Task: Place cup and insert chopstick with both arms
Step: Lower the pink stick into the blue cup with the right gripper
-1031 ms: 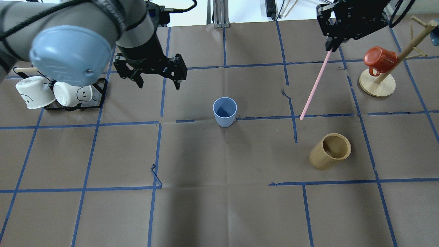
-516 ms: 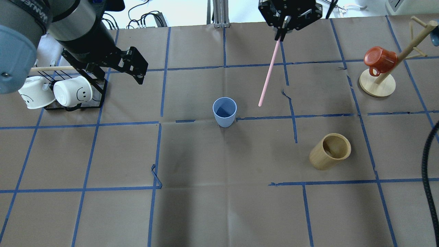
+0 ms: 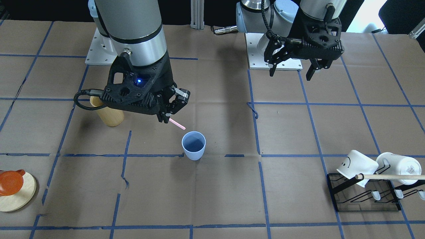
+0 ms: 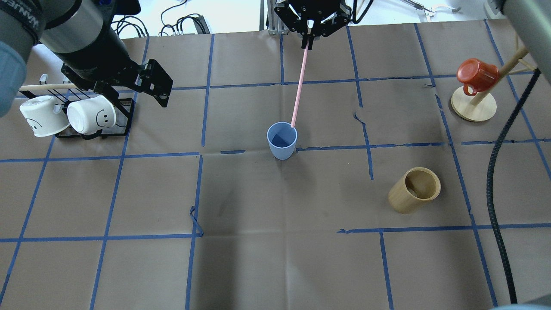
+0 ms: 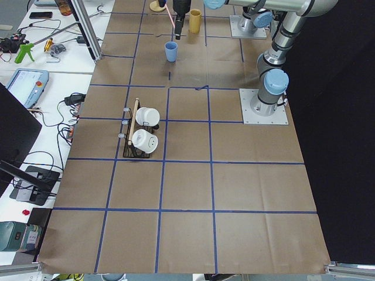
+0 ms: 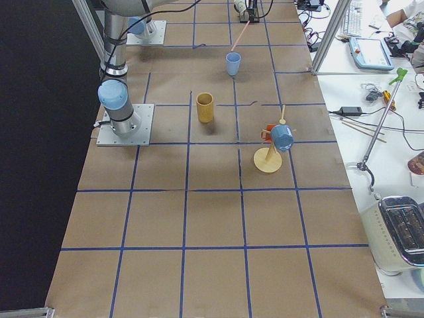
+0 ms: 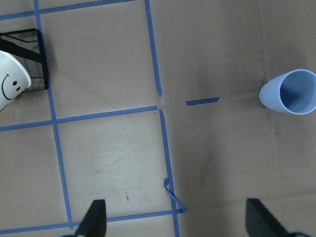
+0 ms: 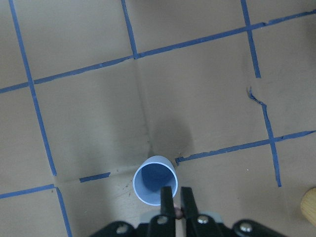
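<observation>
Chopstick (image 4: 298, 86), thin pink, clamped in right fingers (image 8: 168, 197), tip near tapered blue cup (image 4: 282, 148); left fingers (image 7: 97, 217) apart.

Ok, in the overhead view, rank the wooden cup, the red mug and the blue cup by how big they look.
1. the wooden cup, clearly largest.
2. the red mug and the blue cup look close; the mug hangs raised on its stand, nearer the camera, so I won't rank them.
</observation>
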`<action>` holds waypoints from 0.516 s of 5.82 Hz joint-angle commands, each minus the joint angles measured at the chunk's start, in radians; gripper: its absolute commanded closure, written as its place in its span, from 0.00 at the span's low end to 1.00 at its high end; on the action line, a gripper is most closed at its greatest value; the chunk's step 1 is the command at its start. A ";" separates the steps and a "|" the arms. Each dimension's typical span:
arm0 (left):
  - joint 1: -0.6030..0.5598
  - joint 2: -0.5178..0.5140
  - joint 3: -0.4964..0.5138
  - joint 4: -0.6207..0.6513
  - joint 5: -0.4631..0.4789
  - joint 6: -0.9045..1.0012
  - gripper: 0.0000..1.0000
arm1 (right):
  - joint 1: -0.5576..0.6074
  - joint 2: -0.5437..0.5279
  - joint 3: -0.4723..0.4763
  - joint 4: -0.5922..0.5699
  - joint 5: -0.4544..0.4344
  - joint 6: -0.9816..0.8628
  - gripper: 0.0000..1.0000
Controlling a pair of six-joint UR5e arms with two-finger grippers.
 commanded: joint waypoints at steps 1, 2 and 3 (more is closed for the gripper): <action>0.001 0.002 0.001 -0.002 0.002 -0.001 0.01 | 0.023 0.060 -0.002 -0.080 -0.009 0.012 0.97; -0.001 -0.002 0.001 0.001 0.004 -0.002 0.01 | 0.023 0.078 0.007 -0.088 -0.008 0.012 0.96; -0.001 -0.001 0.001 0.000 0.004 -0.003 0.01 | 0.025 0.083 0.045 -0.088 0.000 0.014 0.96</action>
